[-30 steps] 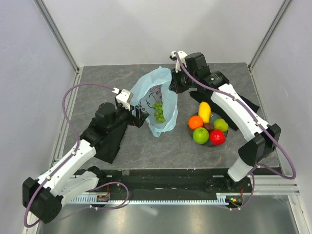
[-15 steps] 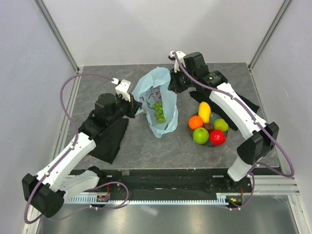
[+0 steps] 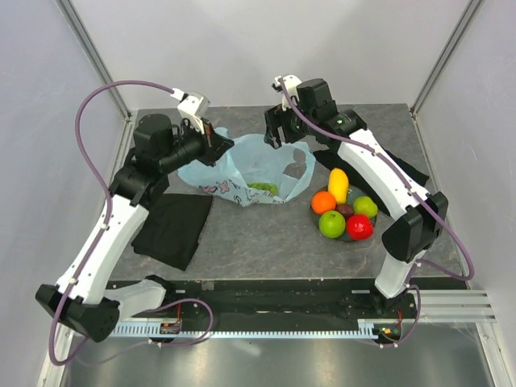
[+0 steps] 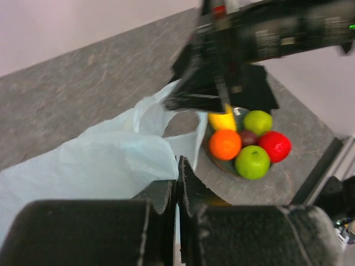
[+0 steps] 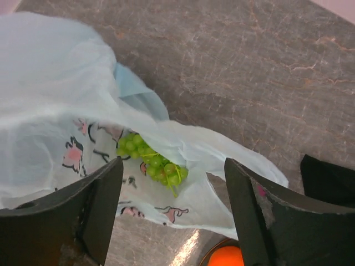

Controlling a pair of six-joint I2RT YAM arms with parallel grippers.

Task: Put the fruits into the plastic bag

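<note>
**Blue-tinted bag holds one fruit; six outstanding**

Grape bunch (image 3: 262,188) lies inside the plastic bag (image 3: 250,165), which is slumped on the table (image 3: 242,242). Not yet bagged, on the plate (image 4: 221,164) beside it:

- yellow fruit (image 3: 339,185)
- orange (image 3: 323,201)
- two green apples (image 3: 331,224)
- red apple (image 3: 359,226)
- purple fruit (image 3: 345,211)

Left gripper (image 3: 219,147) is pinched shut, apparently on the bag's rim. Right gripper (image 3: 274,135) hangs spread wide and empty above the bag.

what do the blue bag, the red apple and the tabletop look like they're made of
Thin translucent light-blue bag: plastic film, seemingly; it crumples into soft folds and lets light through. Smooth red toy apple: probably moulded plastic or foam, judging by its even colour and slight sheen. Grey veined tabletop: matt, stone-look, perhaps laminate; cannot tell.
</note>
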